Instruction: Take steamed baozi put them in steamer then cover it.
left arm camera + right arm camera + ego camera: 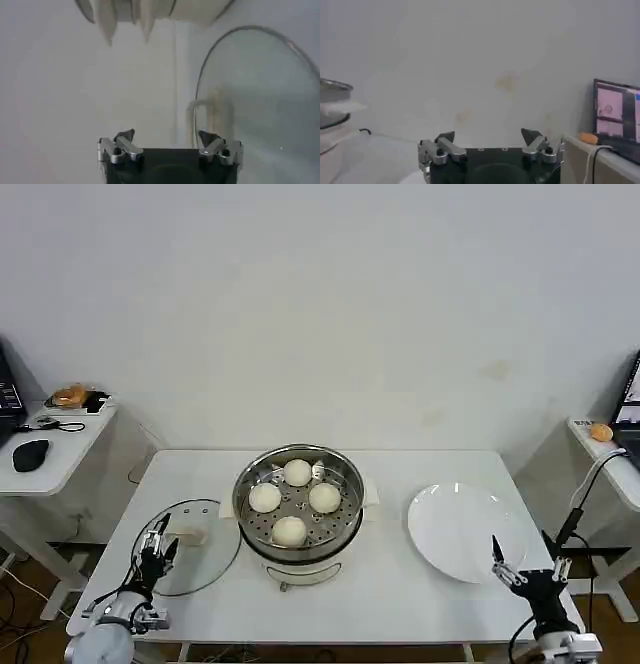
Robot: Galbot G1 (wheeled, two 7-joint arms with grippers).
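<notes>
Both tools open, cover flat, handle crosswise

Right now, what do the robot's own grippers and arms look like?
Both the left gripper and the right gripper have black bodies with silvery metal finger brackets ending in dark pointed tips. Each sits on a pale grey rounded wrist. A black cable curves up beside the right one.

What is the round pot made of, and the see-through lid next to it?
The steamer looks like polished steel: its wall is shiny and silvery, and the tray under the steamed baozi has rows of small holes. The cover looks like clear glass, since the table shows through it, with a thin metal-looking rim and a cream handle, perhaps plastic.
</notes>
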